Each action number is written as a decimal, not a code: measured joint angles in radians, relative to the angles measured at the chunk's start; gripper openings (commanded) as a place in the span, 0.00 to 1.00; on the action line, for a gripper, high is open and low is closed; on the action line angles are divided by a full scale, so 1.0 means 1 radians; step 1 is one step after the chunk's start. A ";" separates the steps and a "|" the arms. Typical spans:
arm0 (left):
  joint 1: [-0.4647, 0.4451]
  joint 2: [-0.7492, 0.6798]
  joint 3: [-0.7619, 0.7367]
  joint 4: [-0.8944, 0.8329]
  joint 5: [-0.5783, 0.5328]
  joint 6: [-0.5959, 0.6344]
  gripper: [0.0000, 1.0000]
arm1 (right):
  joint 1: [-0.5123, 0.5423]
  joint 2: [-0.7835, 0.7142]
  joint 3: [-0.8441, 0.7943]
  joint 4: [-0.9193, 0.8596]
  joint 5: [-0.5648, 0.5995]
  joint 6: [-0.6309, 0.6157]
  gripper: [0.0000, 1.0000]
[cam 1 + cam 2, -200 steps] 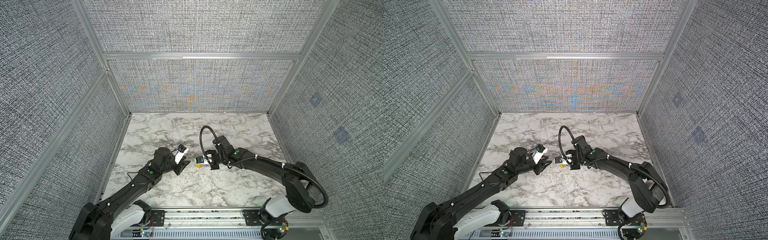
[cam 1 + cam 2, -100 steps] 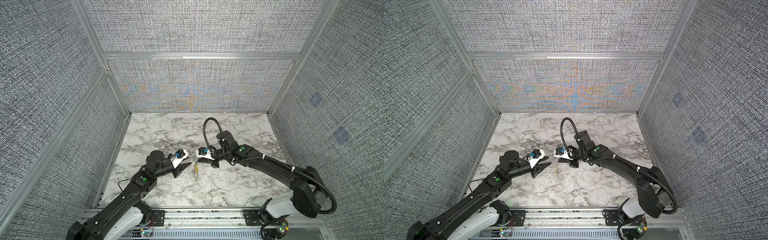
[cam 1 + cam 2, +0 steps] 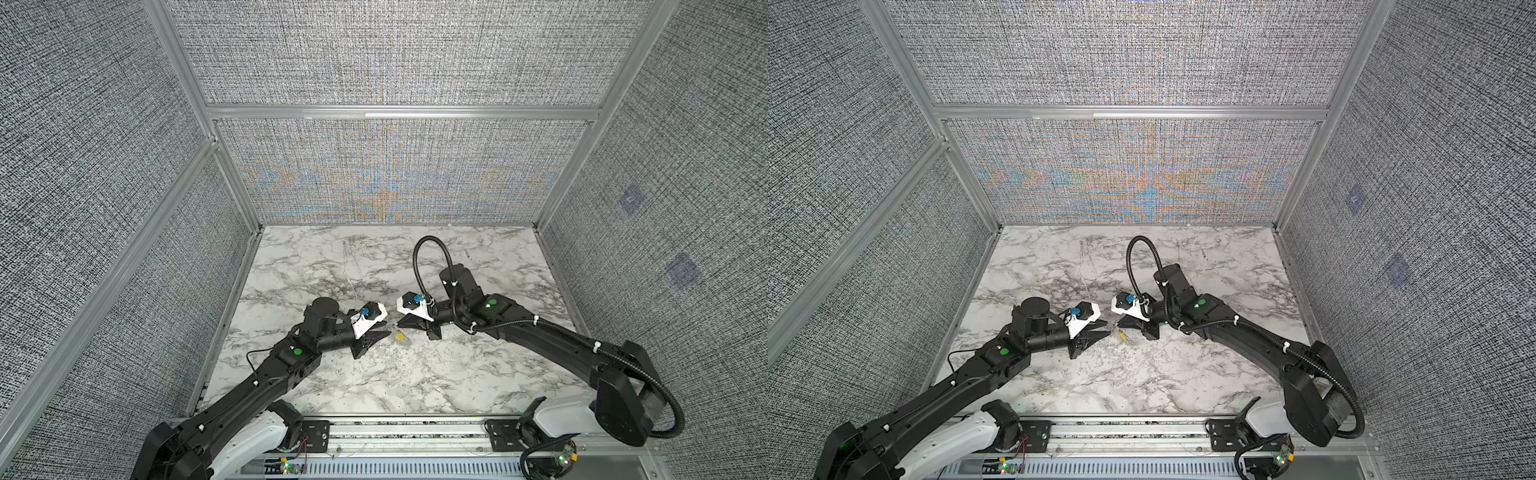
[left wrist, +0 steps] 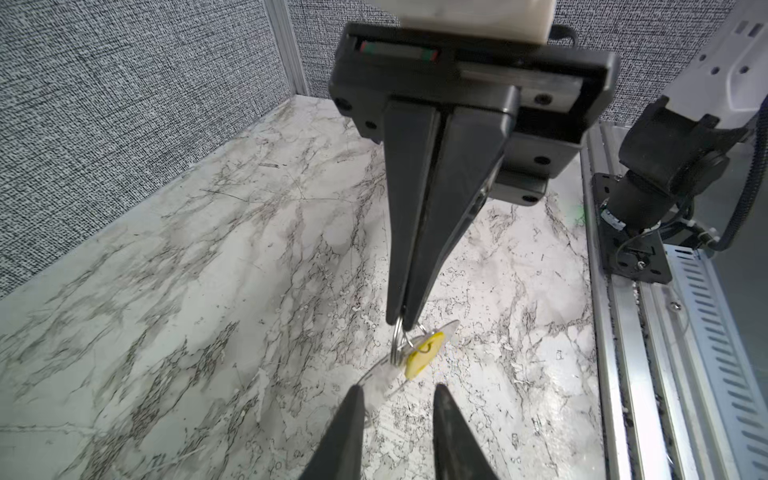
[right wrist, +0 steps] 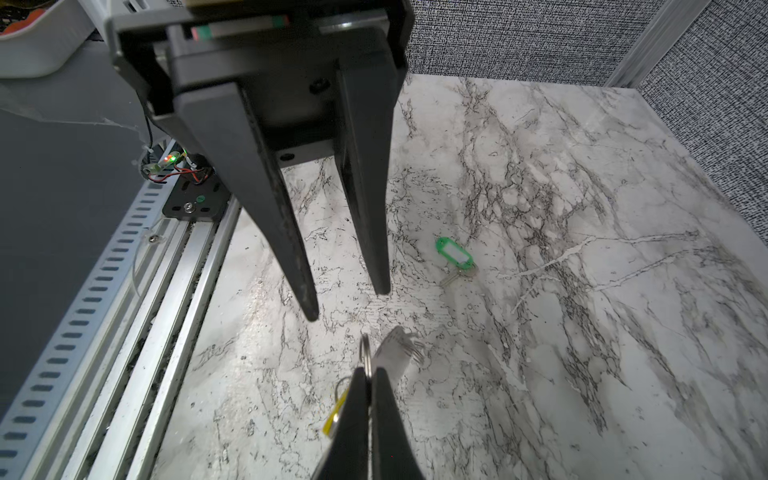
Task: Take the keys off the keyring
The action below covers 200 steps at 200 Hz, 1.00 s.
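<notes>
Left wrist view: right gripper (image 4: 401, 322) still pinches keyring (image 4: 398, 345), left gripper (image 4: 397, 390) narrowed.

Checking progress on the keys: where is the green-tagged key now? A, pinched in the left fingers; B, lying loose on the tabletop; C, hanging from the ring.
B: the green-tagged key lies alone on the table, apart from the keyring that the right gripper holds.

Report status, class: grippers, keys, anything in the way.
Left gripper open. Right gripper shut on keyring, yellow-tag key hanging from it. Green-tag key loose on table. No obstruction seen.
</notes>
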 measured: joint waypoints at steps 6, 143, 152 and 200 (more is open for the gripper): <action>-0.005 0.008 0.003 0.000 -0.001 0.003 0.28 | 0.000 -0.002 -0.002 0.002 -0.002 0.004 0.01; -0.047 0.057 0.011 0.074 -0.027 -0.017 0.00 | -0.001 -0.005 -0.004 0.011 -0.028 0.027 0.02; -0.047 0.057 0.008 0.077 -0.026 -0.022 0.00 | -0.002 -0.005 -0.004 0.011 -0.029 0.027 0.03; -0.048 0.048 -0.004 0.089 -0.023 -0.039 0.00 | -0.001 -0.006 -0.004 0.027 -0.024 0.040 0.25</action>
